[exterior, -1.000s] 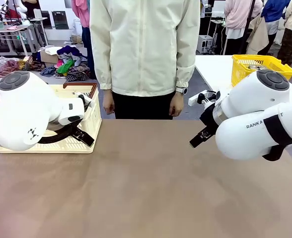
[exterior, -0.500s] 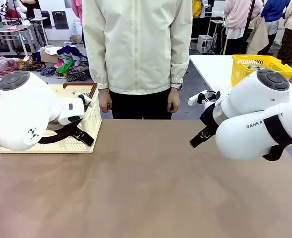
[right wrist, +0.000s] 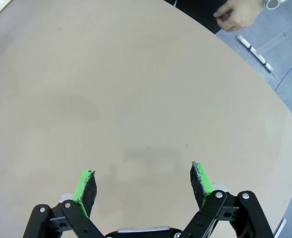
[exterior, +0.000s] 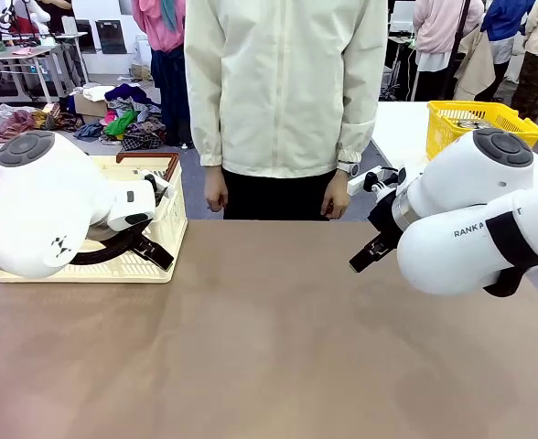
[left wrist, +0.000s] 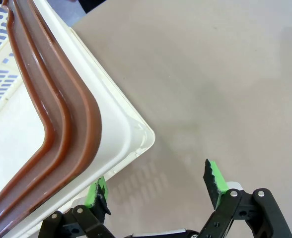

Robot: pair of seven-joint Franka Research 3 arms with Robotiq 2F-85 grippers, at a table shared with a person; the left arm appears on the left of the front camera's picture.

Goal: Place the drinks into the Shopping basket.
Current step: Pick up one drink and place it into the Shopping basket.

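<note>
Cream plastic basket (exterior: 176, 219) sits at ten o'clock on the table (exterior: 269, 347); where the cans are I cannot tell. The left gripper (left wrist: 156, 182) and right gripper (right wrist: 143, 179) both gape wide, empty. Risk: the left finger (left wrist: 97, 191), just beside the basket corner, could snag its rim.

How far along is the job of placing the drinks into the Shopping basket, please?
Done: nothing yet; the Shopping basket's visible part holds no can. In hand: nothing; the left gripper hangs open by the basket's corner, the right gripper open above the table. Left: both drinks must go in.
</note>
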